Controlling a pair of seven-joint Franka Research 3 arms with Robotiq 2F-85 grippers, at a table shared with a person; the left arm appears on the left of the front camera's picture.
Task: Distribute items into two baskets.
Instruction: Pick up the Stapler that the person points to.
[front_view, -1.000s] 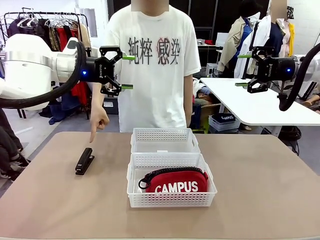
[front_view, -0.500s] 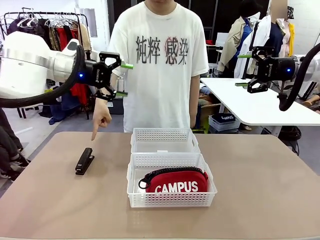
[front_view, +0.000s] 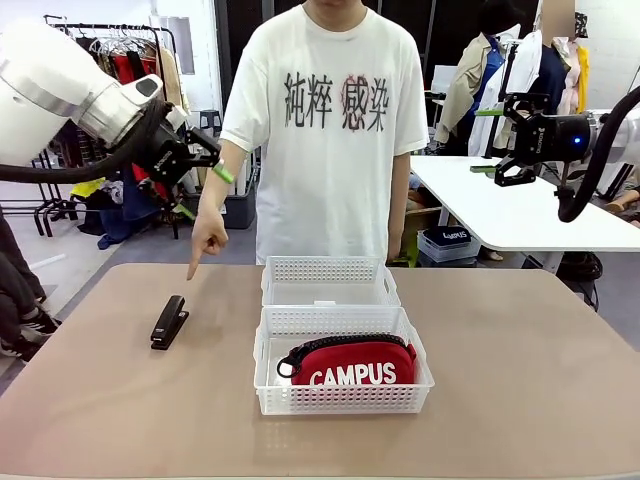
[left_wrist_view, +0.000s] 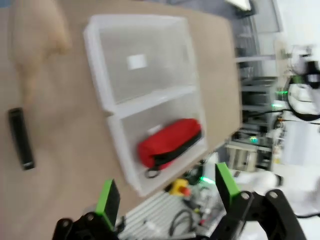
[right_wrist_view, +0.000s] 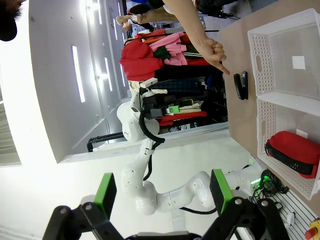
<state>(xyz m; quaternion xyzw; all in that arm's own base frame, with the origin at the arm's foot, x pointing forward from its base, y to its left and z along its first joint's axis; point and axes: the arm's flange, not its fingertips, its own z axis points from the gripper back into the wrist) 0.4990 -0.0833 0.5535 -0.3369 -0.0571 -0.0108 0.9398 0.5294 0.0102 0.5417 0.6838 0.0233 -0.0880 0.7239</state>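
Left gripper (front_view: 203, 191) open, empty, raised close to the person's hand (front_view: 205, 240), which points at the stapler (front_view: 169, 321) on the table (front_view: 520, 380). A descent now could strike that hand or knock the stapler aside. Pouch (front_view: 352, 363) lies in the near basket (front_view: 345, 401).

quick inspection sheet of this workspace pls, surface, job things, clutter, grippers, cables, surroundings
surface: tan table, no spills seen
job's things: red pouch lies in near basket; far basket holds just a white label; black stapler on the table left of the baskets, person's hand pointing at it
clutter: nothing seen
grippers: left gripper open, raised beside the person's arm; right gripper open, raised far right; neither holds anything
cables: left arm's hose, right arm's hose, both above the table
surroundings: clothes rack, white side table
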